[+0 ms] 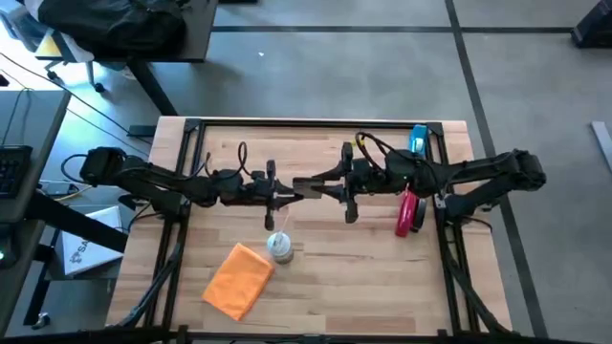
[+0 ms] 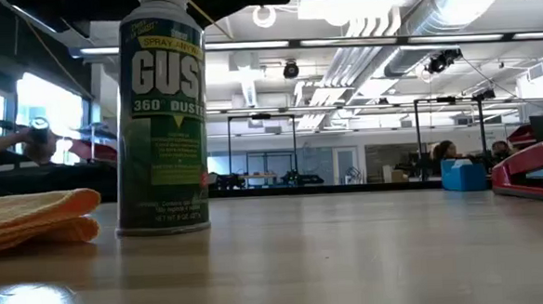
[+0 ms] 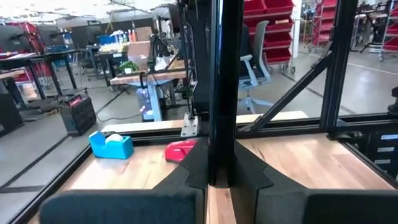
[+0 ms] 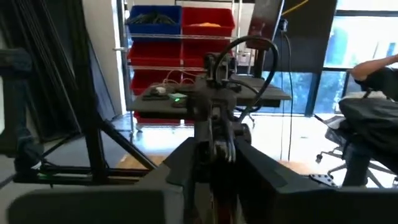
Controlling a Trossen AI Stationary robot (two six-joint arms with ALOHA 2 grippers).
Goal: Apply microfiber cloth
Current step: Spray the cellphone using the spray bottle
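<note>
Microfiber cloth (image 1: 238, 278) is seen folded on the near-left part of the wooden table (image 1: 363, 277), lying flat, untouched by either arm. In the low view its orange edge (image 2: 33, 220) sits just beside a green duster spray can (image 2: 163, 120), which stands upright; from above the can (image 1: 278, 247) is at the cloth's far right corner, possibly touching it.

Left gripper (image 1: 287, 194) and right gripper (image 1: 316, 183) are held raised over the table's middle, tips facing each other and close together. Jaws of both appear closed with a dark, flat object held between them.

A red stapler (image 1: 410, 213) and a blue tape dispenser (image 1: 419, 139) are noted on the right side, well apart from the cloth.
</note>
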